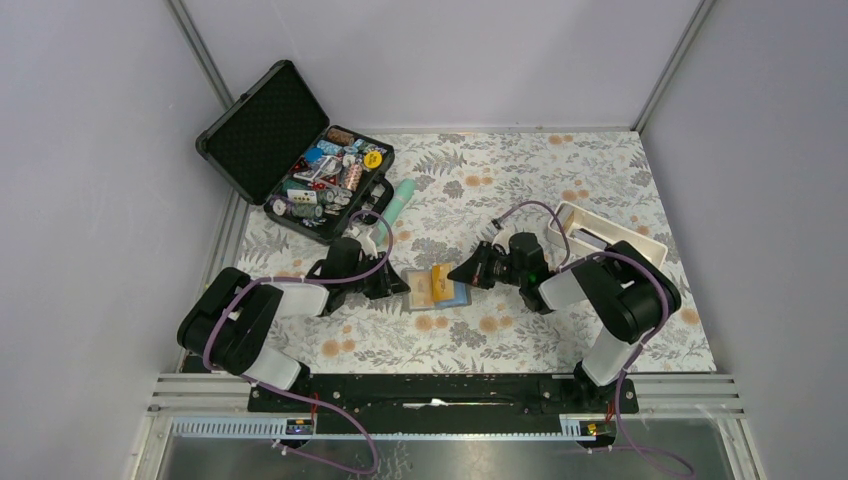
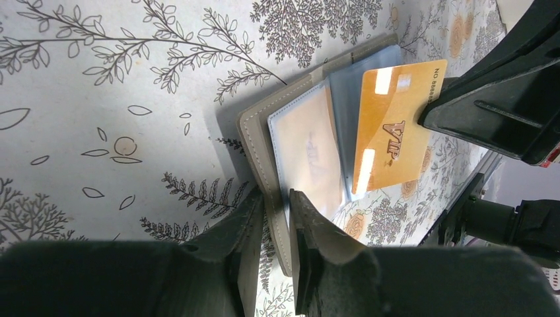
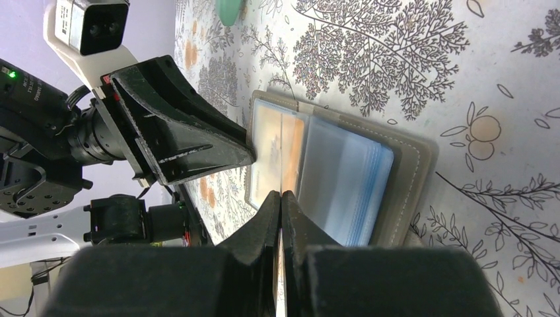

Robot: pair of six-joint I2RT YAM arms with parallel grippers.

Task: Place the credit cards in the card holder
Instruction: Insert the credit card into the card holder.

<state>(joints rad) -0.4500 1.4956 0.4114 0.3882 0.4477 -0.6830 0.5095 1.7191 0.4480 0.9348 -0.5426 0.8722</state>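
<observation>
The grey-brown card holder (image 1: 422,297) lies open on the floral cloth, its clear pockets facing up. My left gripper (image 1: 402,287) is closing on the holder's near edge (image 2: 254,139), with the stitched cover between the fingers (image 2: 277,199). My right gripper (image 1: 460,272) is shut on an orange-yellow "VIP" card (image 2: 393,122) and holds it by one end over the holder's pockets, its far end lying in or on a clear sleeve. In the right wrist view the card runs edge-on from the gripper (image 3: 282,197) toward the holder (image 3: 413,165). A blue strip (image 1: 462,296) shows in the holder.
An open black hard case (image 1: 300,150) full of small items stands at the back left. A mint-green tube (image 1: 402,198) lies beside it. A white oblong tray (image 1: 605,232) sits behind my right arm. Walls enclose the cloth on three sides.
</observation>
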